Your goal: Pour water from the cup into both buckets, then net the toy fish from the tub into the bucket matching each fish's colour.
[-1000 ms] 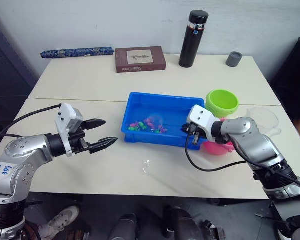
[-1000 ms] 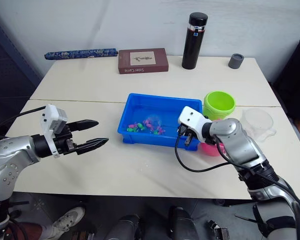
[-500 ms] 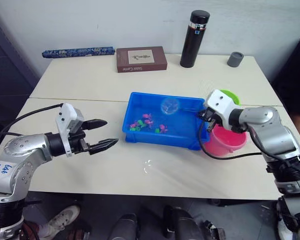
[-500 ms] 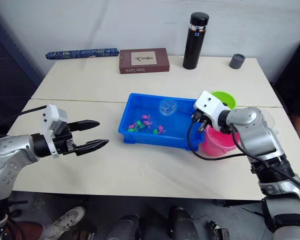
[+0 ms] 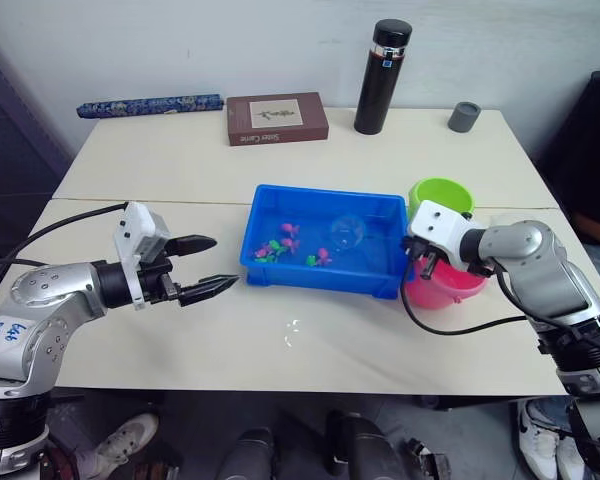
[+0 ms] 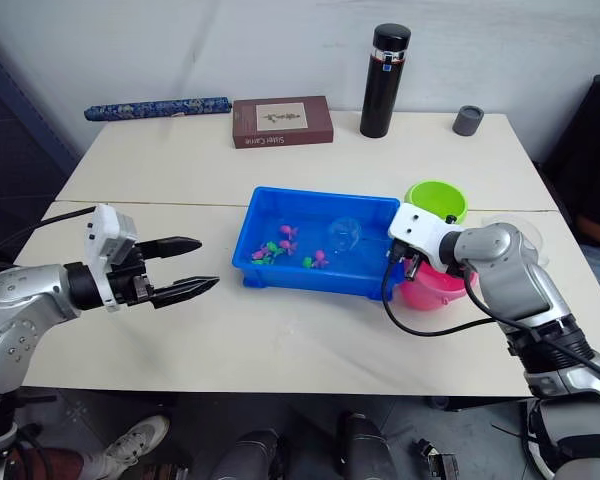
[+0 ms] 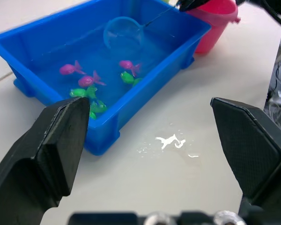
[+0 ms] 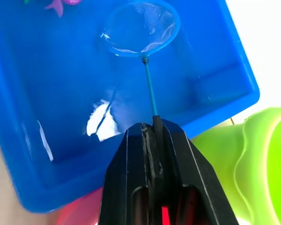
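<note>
- The tub (image 5: 280,270) sits mid-surface (image 5: 180,170), fish (image 5: 280,240) in its left half.
- Both buckets (image 5: 442,195) stand right of it.
- My net (image 5: 346,232) hangs over its right half.

The robot's arms are silver-grey metal with rounded joints, each ending in a white wrist block and two tapering black fingers. Black cables loop from both wrists. A white label with handwritten blue marks sits on the left arm.

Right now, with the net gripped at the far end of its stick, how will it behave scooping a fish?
Probably light: the net is a thin hoop of fine mesh. Its stick looks thin, so it may flex under water drag. The right gripper pinches only the stick's end, so the hoop could wobble or twist over the tub.
</note>
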{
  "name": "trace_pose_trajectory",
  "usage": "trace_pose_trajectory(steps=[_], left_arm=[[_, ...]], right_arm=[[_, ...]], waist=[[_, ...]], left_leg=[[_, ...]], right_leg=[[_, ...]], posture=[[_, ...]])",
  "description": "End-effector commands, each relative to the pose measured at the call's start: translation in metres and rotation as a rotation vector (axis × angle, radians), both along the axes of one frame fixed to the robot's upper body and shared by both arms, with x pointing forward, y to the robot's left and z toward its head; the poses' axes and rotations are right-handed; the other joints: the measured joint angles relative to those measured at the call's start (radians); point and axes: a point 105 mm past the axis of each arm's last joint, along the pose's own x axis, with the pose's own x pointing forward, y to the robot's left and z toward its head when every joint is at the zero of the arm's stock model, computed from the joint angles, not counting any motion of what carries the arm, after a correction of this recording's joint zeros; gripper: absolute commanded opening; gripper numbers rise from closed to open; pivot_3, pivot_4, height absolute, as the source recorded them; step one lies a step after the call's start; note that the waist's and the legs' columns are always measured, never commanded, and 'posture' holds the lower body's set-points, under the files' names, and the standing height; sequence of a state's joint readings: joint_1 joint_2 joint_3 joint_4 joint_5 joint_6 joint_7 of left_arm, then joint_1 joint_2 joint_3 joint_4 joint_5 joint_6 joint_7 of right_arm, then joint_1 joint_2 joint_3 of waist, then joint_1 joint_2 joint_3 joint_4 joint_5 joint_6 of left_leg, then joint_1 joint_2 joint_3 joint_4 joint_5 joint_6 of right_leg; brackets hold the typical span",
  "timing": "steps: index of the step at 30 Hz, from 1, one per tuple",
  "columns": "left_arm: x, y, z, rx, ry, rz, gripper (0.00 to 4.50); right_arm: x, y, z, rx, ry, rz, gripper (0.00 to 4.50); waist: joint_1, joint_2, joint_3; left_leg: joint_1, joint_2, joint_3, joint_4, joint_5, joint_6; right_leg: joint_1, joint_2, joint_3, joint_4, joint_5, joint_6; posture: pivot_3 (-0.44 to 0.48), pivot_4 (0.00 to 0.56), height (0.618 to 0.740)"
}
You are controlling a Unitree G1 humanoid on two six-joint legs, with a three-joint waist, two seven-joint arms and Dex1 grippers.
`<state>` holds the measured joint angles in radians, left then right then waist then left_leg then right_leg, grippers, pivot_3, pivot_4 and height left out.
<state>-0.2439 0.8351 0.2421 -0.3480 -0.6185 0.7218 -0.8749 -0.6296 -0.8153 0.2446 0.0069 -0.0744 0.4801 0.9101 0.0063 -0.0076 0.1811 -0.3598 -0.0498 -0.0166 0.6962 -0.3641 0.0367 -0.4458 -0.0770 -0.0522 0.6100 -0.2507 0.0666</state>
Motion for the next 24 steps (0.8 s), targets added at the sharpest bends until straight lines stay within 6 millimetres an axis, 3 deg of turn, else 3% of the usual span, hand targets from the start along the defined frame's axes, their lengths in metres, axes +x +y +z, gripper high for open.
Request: trace_pose_trajectory(steps=[1, 16, 24], left_arm=[[-0.003, -0.004, 0.004, 0.018, -0.034, -0.025, 4.45], [-0.003, -0.003, 0.006, 0.005, -0.04, -0.017, 4.45], [-0.005, -0.002, 0.006, 0.003, -0.04, -0.01, 4.45]], right_arm=[[-0.004, 0.002, 0.007, -0.029, -0.025, 0.03, 0.0], [-0.02, 0.027, -0.002, 0.036, 0.042, 0.099, 0.0], [-0.019, 0.035, 0.003, 0.135, 0.064, 0.077, 0.0]], waist=[[-0.002, 0.0, 0.0], [-0.004, 0.0, 0.0], [-0.005, 0.0, 0.0]], left_leg=[[0.0, 0.0, 0.0, 0.0, 0.0, 0.0], [0.0, 0.0, 0.0, 0.0, 0.0, 0.0], [0.0, 0.0, 0.0, 0.0, 0.0, 0.0]], right_leg=[[0.0, 0.0, 0.0, 0.0, 0.0, 0.0], [0.0, 0.0, 0.0, 0.0, 0.0, 0.0], [0.0, 0.0, 0.0, 0.0, 0.0, 0.0]], posture=[[0.0, 0.15, 0.739], [0.0, 0.15, 0.739], [0.0, 0.15, 0.739]])
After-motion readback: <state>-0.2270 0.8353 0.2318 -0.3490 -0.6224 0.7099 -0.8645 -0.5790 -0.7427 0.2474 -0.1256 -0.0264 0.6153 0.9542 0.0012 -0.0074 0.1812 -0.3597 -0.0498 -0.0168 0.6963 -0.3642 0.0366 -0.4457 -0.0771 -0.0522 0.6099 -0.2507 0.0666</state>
